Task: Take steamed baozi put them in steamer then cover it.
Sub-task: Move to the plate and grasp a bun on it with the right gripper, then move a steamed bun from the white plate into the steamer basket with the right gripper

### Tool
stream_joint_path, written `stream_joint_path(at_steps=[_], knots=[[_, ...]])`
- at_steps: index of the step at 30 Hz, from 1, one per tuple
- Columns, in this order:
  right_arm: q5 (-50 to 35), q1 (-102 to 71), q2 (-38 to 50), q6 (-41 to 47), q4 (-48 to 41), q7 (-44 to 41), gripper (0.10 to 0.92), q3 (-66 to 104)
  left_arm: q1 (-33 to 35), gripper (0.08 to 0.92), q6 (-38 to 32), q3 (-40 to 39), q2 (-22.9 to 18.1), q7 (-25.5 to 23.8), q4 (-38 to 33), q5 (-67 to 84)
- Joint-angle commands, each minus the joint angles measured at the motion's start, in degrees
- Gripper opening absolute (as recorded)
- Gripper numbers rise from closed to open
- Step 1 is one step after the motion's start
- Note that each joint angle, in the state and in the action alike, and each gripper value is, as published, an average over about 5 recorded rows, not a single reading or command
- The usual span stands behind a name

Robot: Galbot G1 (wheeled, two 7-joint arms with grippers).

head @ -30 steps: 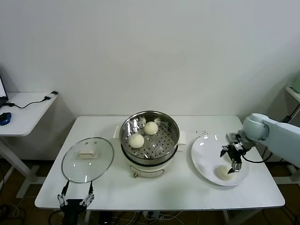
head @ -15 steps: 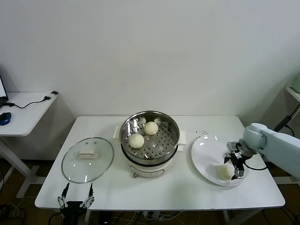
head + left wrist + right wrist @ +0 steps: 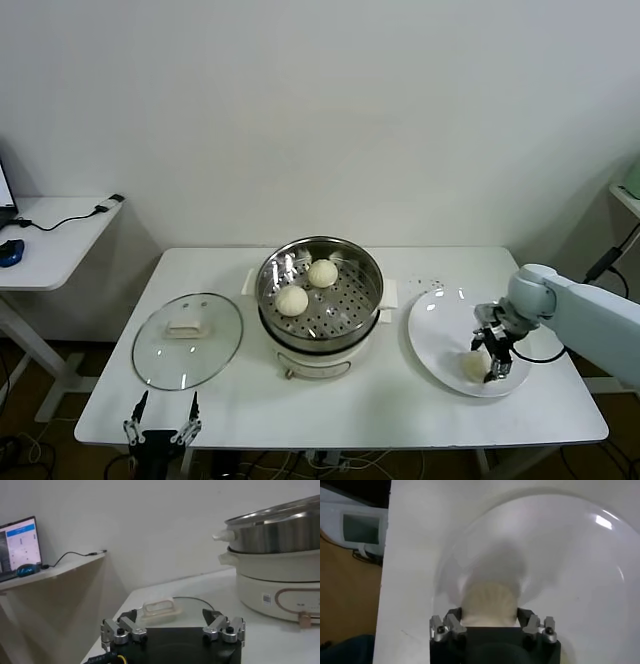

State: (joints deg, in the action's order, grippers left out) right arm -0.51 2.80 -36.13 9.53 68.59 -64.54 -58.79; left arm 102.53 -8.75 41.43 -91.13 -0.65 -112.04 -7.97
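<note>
Two cream-white baozi lie on the perforated floor of the steel steamer at the table's middle. A third baozi lies on the white plate to the right. My right gripper is down over it and open, one finger on each side of the bun. The glass cover with its white handle lies flat on the table at the left. My left gripper is open and empty at the table's front edge, just before the cover. A fourth baozi on the plate is mostly hidden by my right gripper.
A low side table with a cable and a blue mouse stands to the far left. The steamer's white base rises beyond the left gripper. The plate's rim lies close to the table's front right edge.
My right gripper has come down and slightly left onto the plate, from above the bun to astride it. The left arm, the cover and the steamer have not moved.
</note>
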Motion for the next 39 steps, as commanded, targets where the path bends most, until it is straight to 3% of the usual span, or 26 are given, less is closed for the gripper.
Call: stream_joint_path(at_steps=[1, 12, 20, 31, 39], knots=[[-0.93, 4.67, -1.20, -3.26, -1.67, -0.91, 0.685, -1.51, -0.03, 0.823, 0.07, -0.01, 0.03, -0.03, -0.12, -0.06], [-2.91, 37.99, -14.83, -28.70, -5.90, -8.00, 0.679, -19.80, 0.23, 0.823, -0.15, -0.14, 0.20, -0.03, -0.19, 0.01], [-3.92, 46.79, -28.62, -42.17, -5.66, -9.16, 0.677, -20.74, 0.62, 0.823, -0.03, -0.16, 0.72, -0.07, -0.41, 0.04], [7.61, 36.65, -41.88, -46.62, -3.64, -6.51, 0.679, -14.08, 1.65, 0.823, -0.23, -0.26, 1.20, -0.09, -0.55, 0.23], [8.39, 29.65, -45.81, -46.51, -1.48, -5.95, 0.679, -14.84, 1.88, 0.823, 0.13, 0.12, 1.20, -0.06, -1.05, 0.55]])
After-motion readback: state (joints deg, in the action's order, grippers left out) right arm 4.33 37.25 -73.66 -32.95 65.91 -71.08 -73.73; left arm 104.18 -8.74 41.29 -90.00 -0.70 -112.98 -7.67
